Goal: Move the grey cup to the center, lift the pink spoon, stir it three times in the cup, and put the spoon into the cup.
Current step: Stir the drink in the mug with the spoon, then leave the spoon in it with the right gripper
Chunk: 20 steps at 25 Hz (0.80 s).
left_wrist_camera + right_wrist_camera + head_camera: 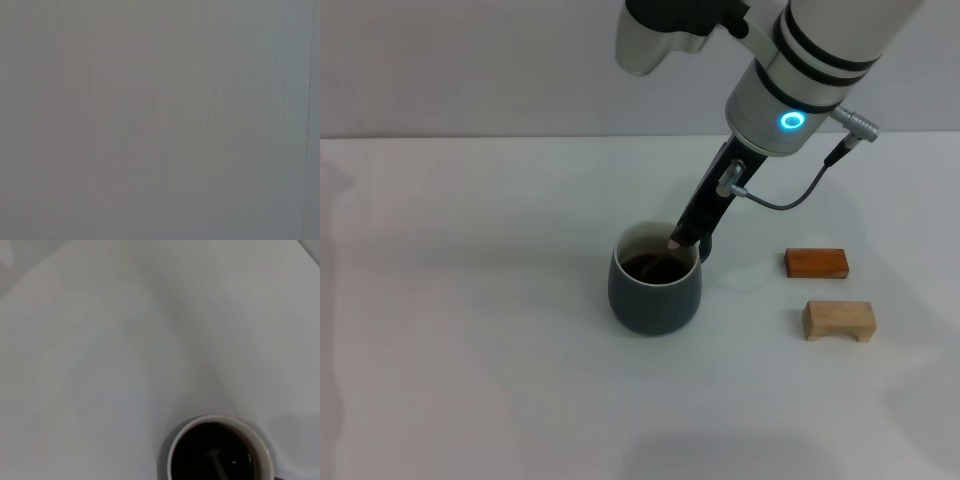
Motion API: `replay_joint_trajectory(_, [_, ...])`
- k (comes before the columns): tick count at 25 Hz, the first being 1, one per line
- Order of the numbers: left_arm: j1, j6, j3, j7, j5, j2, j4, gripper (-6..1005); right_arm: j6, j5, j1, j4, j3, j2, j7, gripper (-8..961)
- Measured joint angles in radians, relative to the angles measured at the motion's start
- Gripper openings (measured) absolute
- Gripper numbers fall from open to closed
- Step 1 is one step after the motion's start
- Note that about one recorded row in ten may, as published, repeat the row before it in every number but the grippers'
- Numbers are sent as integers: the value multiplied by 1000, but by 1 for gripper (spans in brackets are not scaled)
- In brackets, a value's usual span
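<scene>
With the right gripper [686,238] pinching the pink spoon [672,248] in the grey cup [655,293], stirring appears under way; release comes next.

Pink spoon [672,246] mostly hidden; grey cup [220,450] in view.

Grey cup [655,295] upright, mid-table, dark liquid inside — pink spoon [673,249] tilted, bowl submerged.
</scene>
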Motion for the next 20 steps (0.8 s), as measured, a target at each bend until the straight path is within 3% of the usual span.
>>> replay_joint_trajectory(11, [3, 1, 4, -3, 0, 1, 2, -1, -27, -27, 1, -5, -39, 2, 30, 159])
replay_joint_trajectory(20, [3, 2, 6, -4, 0, 1, 2, -1, -40, -34, 0, -3, -40, 2, 30, 224])
